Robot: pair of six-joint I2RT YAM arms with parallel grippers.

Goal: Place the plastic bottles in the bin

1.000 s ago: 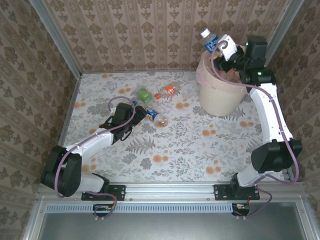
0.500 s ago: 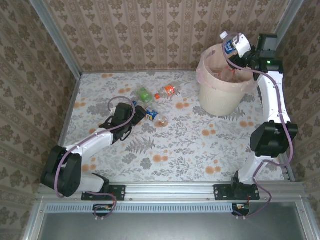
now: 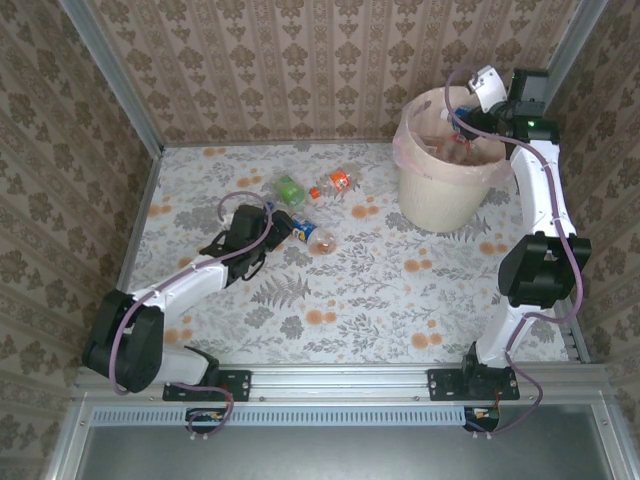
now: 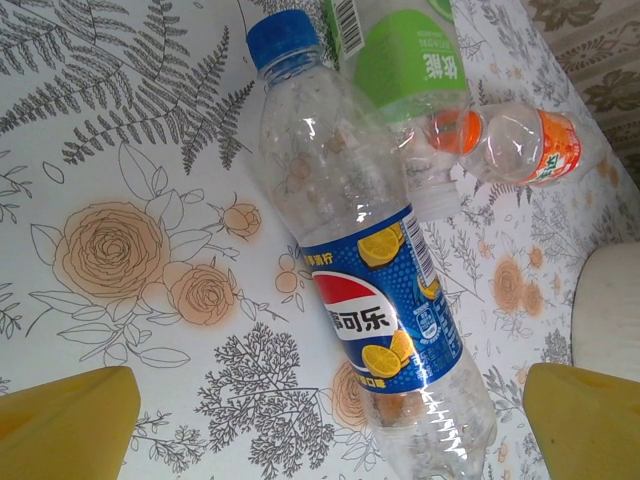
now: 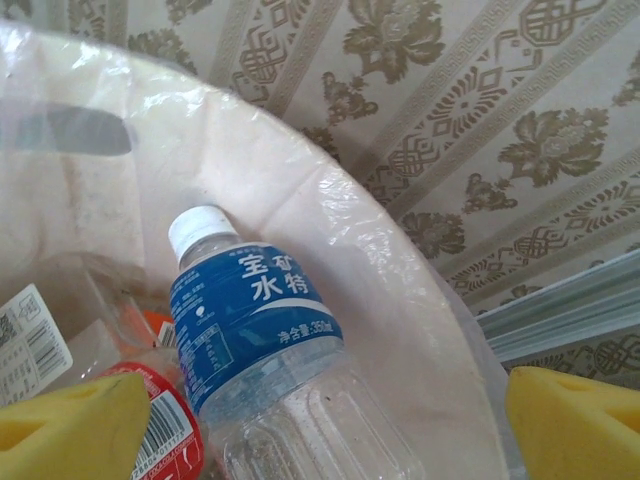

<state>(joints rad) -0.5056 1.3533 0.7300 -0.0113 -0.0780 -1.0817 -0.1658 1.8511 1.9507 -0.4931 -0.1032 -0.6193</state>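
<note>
My left gripper (image 3: 282, 226) (image 4: 325, 430) hangs open over a clear bottle with a blue cap and a blue label (image 4: 375, 320) (image 3: 303, 233) lying on the table, its yellow fingertips (image 4: 65, 425) on either side and clear of it. Just beyond lie a green-labelled bottle (image 4: 410, 70) (image 3: 288, 187) and an orange-labelled one (image 4: 520, 145) (image 3: 338, 181). My right gripper (image 3: 468, 108) (image 5: 320, 430) is open above the bin (image 3: 445, 170). A white-capped, blue-labelled bottle (image 5: 255, 310) lies loose inside against the bag-lined wall (image 5: 400, 280), beside a red-labelled bottle (image 5: 165, 440).
The bin stands at the far right corner, close to the patterned back wall (image 3: 300, 70) and the metal frame rail (image 5: 560, 310). Its cream side (image 4: 610, 310) shows at the right edge of the left wrist view. The flowered tabletop (image 3: 380, 290) stretches between the arms.
My right gripper swung right over the bin and opened, letting go of the white-capped bottle, which now lies in the bin. The left arm has not moved.
</note>
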